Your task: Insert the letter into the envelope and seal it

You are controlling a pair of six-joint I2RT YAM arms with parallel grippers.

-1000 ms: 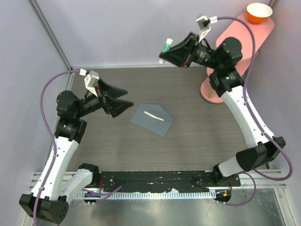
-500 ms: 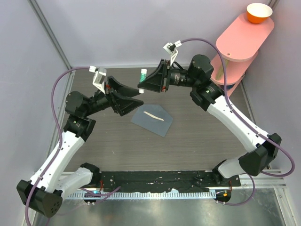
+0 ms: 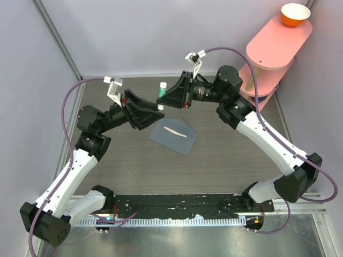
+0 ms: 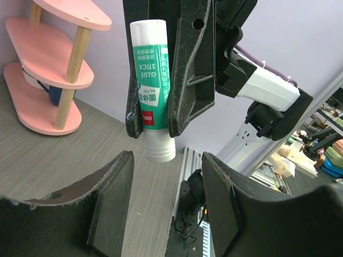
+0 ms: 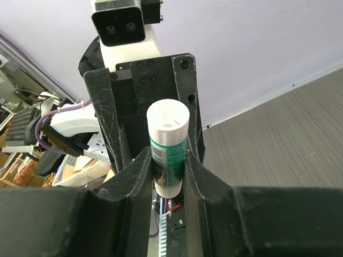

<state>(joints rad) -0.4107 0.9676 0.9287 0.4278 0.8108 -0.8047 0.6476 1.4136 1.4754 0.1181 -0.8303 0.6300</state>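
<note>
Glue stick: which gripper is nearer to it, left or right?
Right. The right gripper is shut on the glue stick; the left gripper is open, its fingertips either side of the stick's white end, apparently not touching.

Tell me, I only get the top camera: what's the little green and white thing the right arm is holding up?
Observer: A glue stick. The left wrist camera shows GLUE STICK printed on its green label, with the right jaws clamped on both sides of it.
Operator: Have the left jaws got it too?
Observer: Not yet. That same camera shows them standing open, just short of its ribbed white end, with gaps on both sides and touching nothing.
</note>
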